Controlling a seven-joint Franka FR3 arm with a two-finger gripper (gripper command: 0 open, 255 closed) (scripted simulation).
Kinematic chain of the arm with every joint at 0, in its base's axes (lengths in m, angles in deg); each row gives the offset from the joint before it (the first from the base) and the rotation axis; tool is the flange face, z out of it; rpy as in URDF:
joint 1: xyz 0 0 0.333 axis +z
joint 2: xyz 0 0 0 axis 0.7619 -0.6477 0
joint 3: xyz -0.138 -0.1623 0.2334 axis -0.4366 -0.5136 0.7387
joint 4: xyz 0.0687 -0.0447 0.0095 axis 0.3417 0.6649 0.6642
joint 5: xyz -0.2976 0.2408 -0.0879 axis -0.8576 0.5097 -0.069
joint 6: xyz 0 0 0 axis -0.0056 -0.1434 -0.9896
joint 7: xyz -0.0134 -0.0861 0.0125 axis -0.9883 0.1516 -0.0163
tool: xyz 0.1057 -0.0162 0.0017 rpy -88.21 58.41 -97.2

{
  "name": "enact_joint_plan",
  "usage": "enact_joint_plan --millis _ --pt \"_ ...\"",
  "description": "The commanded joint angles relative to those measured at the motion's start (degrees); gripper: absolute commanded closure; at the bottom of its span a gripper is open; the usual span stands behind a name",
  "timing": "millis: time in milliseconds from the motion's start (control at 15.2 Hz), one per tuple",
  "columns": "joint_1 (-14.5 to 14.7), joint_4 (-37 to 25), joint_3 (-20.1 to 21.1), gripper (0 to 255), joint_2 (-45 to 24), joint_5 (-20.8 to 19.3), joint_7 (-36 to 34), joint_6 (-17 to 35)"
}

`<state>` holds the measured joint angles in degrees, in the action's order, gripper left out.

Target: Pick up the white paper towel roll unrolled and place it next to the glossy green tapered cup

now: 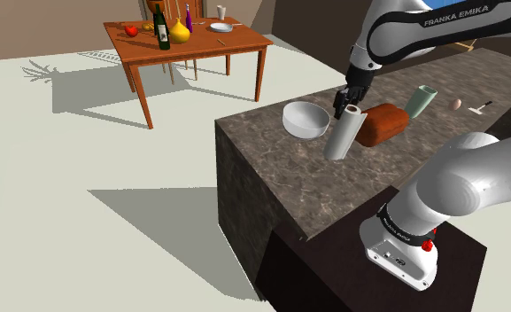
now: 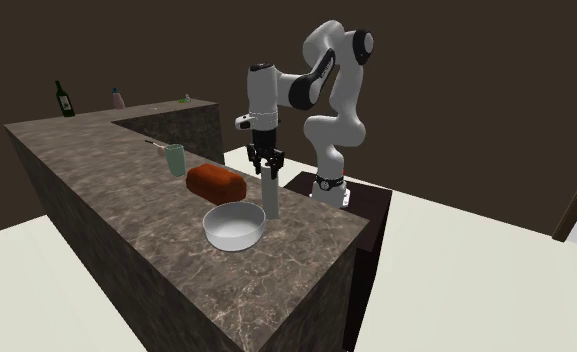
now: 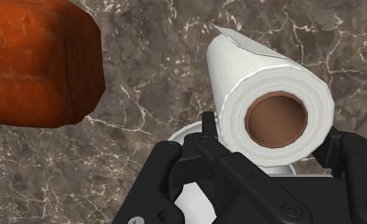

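Observation:
A white paper towel roll (image 1: 344, 133) with a brown core stands slightly tilted on the dark marble counter (image 1: 271, 168), between a white bowl (image 1: 305, 118) and a reddish-brown loaf (image 1: 383, 122). My black gripper (image 1: 349, 105) is at the roll's top end, with a finger pressed against each side. In the wrist view the roll (image 3: 239, 63) sits clasped in the gripper (image 3: 274, 137), with the loaf (image 3: 35, 63) off to one side. The pale green tapered cup (image 1: 420, 100) stands beyond the loaf. The second exterior view shows the gripper (image 2: 267, 165) on the roll (image 2: 272, 195) and the cup (image 2: 175, 159) past the loaf (image 2: 216, 181).
The bowl (image 2: 235, 225) sits close to the roll near the counter's end. Small items (image 1: 458, 104) lie on the counter behind the cup. A wooden table (image 1: 187, 40) with bottles and fruit stands far off on the floor. My stand (image 1: 351, 266) is beside the counter.

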<state>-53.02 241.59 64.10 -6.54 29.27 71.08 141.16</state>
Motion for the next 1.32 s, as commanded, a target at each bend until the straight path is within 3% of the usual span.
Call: enact_joint_plan --millis 0,264,1254 --pt "0.0 0.0 0.0 255 0.0 0.0 0.0 0.0" --pt "0.0 0.0 0.0 255 0.0 0.0 0.0 0.0" --pt "0.4 -9.4 1.9 255 3.5 1.5 0.3 -12.9"
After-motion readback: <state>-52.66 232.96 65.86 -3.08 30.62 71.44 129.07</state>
